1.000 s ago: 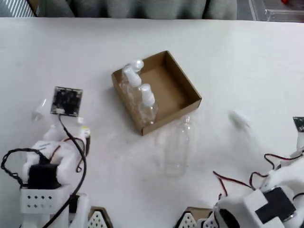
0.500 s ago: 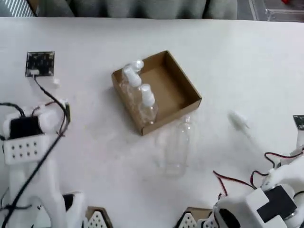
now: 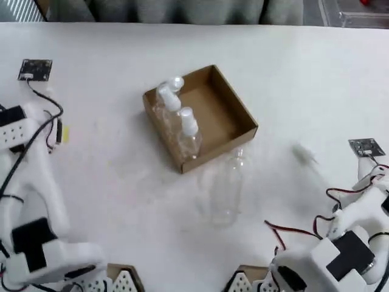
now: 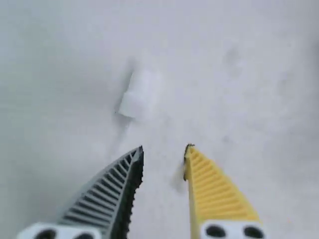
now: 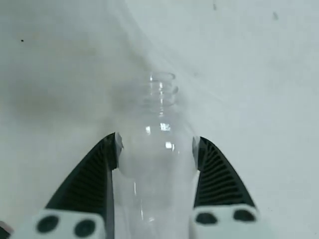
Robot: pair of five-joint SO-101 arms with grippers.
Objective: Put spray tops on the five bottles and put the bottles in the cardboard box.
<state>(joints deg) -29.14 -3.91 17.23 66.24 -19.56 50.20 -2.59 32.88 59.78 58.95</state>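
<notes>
where the high view looks down on the table, the box sits between the left arm and the right arm, well apart from both. three topped bottles lie inside it along one wall. an open bottle lies on the table just outside the box, on the side toward the arms. a loose top lies between that bottle and the right arm's wrist.

in the left wrist view, the left gripper is spread over bare table, one finger grey and one yellow. a second top lies on the table just ahead of the grey fingertip, apart from it.

in the right wrist view, the right gripper pinches a clear bottle by its shoulders, one finger on each side. the bottle's bare threaded neck points straight out past the fingertips, with the table beyond it.
</notes>
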